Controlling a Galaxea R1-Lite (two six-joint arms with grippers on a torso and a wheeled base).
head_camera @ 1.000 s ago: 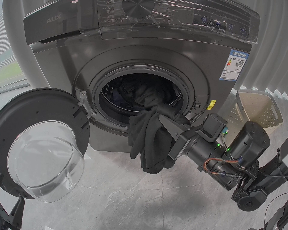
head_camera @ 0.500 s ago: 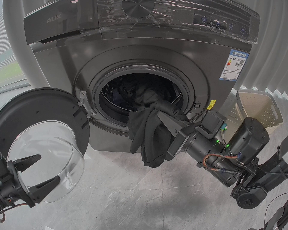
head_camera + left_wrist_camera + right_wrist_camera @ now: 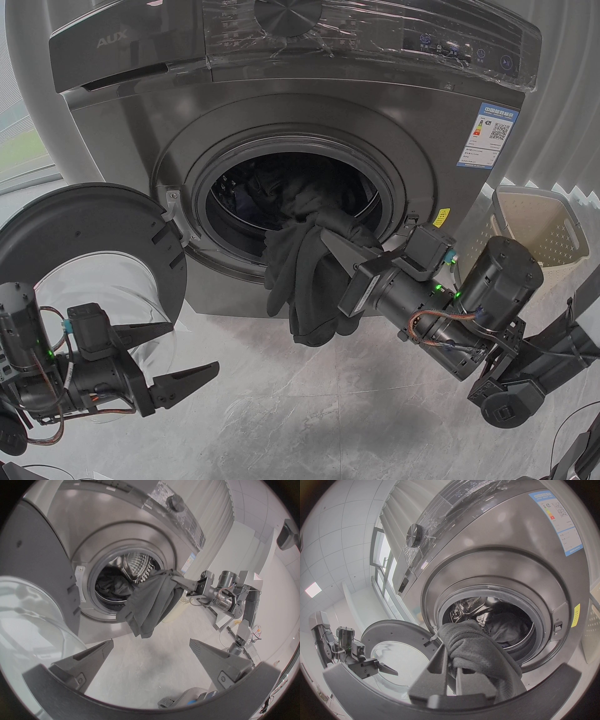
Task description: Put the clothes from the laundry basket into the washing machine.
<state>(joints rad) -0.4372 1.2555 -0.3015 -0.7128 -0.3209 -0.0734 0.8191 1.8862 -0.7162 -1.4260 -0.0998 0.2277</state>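
My right fingers (image 3: 347, 250) are clamped shut on a dark garment (image 3: 300, 281) at the mouth of the washing machine (image 3: 325, 106). Most of the cloth hangs outside, down the front toward the floor (image 3: 281, 406). If I release here, I expect its weight to drag it out. My left fingers (image 3: 187, 377) are spread wide and empty, close to the open door (image 3: 81, 225), which a careless swing could knock.

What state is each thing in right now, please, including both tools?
Washer door: open, swung wide aside.
Drum: holds dark clothes.
Dark garment: gripped, held in front of the drum's opening, mostly hanging outside.
Right tool: shut on the garment.
Left tool: open, empty, in front of the door.
Laundry basket: upright, visible part empty.
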